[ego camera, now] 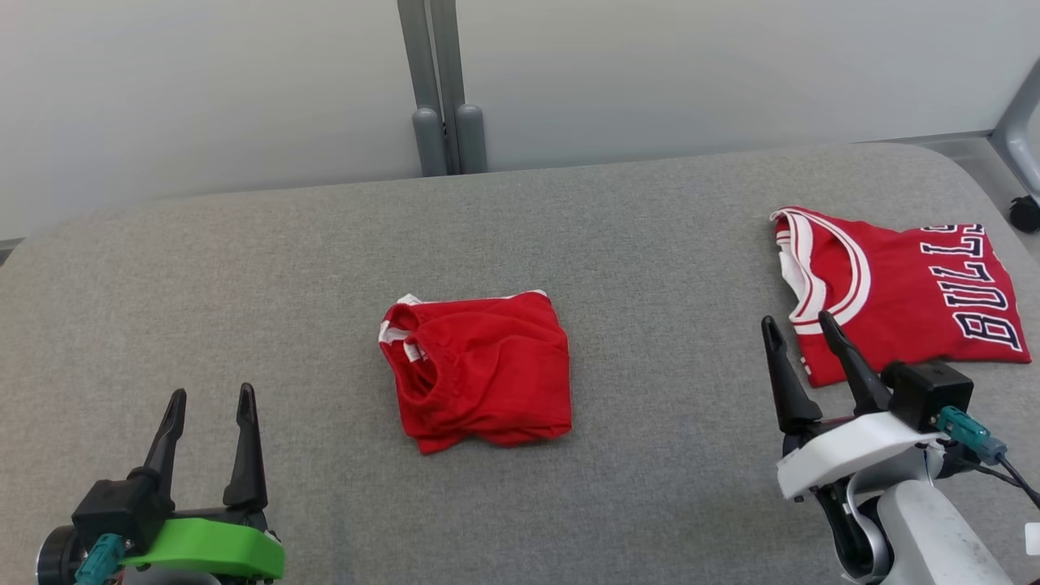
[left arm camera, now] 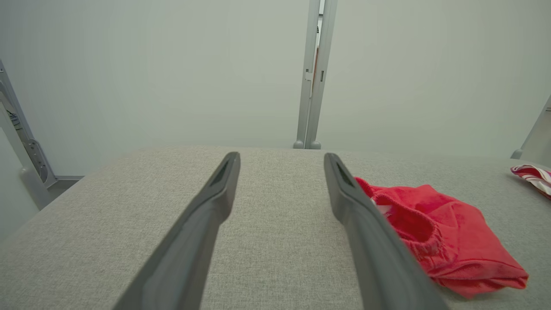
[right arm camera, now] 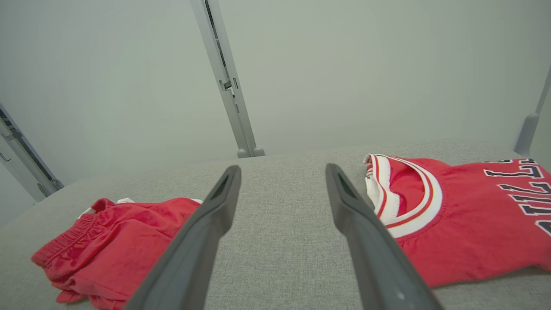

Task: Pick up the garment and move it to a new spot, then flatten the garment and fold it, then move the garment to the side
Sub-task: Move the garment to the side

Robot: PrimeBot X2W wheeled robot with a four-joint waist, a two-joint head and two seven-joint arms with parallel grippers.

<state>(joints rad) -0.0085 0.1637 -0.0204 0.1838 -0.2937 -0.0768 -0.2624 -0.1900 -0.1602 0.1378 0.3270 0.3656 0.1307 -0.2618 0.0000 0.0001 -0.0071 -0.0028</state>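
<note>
Red shorts lie folded mid-bench; far right, a red jersey reads "BULLS" — left gripper and right gripper fingers spread wide, empty.

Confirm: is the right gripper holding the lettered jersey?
No, the right gripper is open, bare grey surface between its fingers, the jersey lying flat beside it.
</note>
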